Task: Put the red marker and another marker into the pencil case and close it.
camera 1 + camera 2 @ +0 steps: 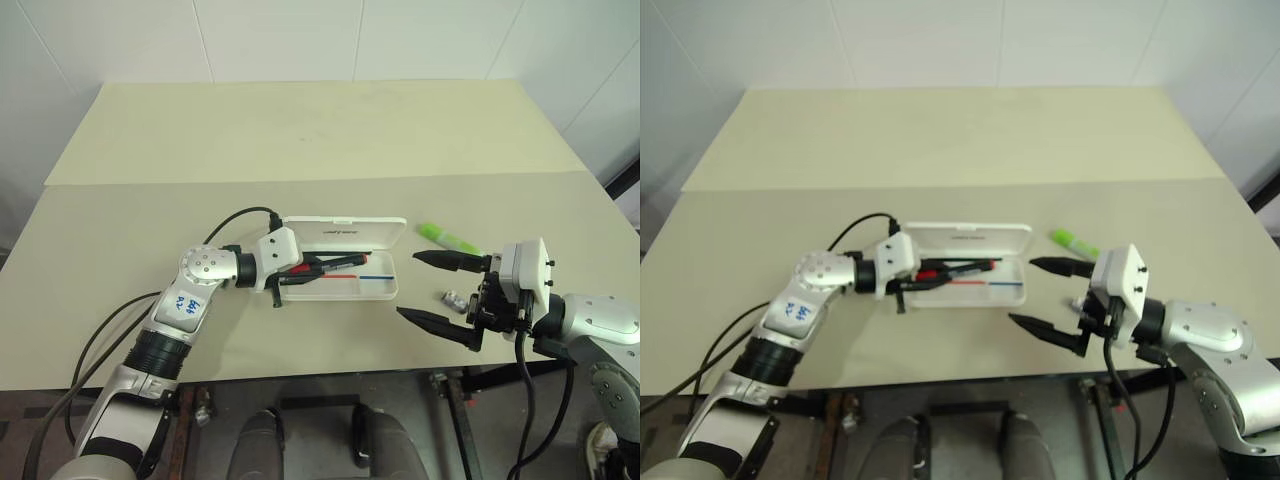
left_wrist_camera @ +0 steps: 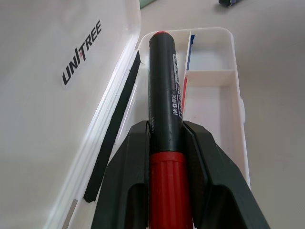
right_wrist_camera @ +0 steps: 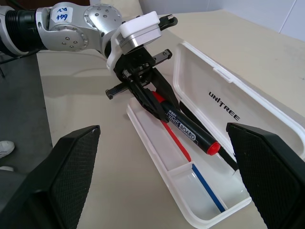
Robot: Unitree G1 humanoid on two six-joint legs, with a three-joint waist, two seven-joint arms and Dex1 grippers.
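The white pencil case (image 1: 386, 291) lies open mid-table, its lid (image 2: 57, 95) tilted back, with thin red and blue lines in its tray. My left gripper (image 1: 318, 267) reaches in from the case's left end, shut on the red marker (image 2: 164, 95). It grips the marker at the join of red cap and black barrel. The marker hangs lengthwise just over the tray (image 3: 157, 143), and I cannot tell whether it touches. The other marker, a lime-green highlighter (image 1: 447, 238), lies on the table right of the case. My right gripper (image 1: 408, 285) stands open near the case's right end, empty.
A small grey metallic object (image 1: 452, 299) lies on the table, seen from above between the right gripper's open fingers. A black cable (image 1: 235, 218) loops over the table behind my left wrist. A seam (image 1: 300, 181) crosses the table behind the case.
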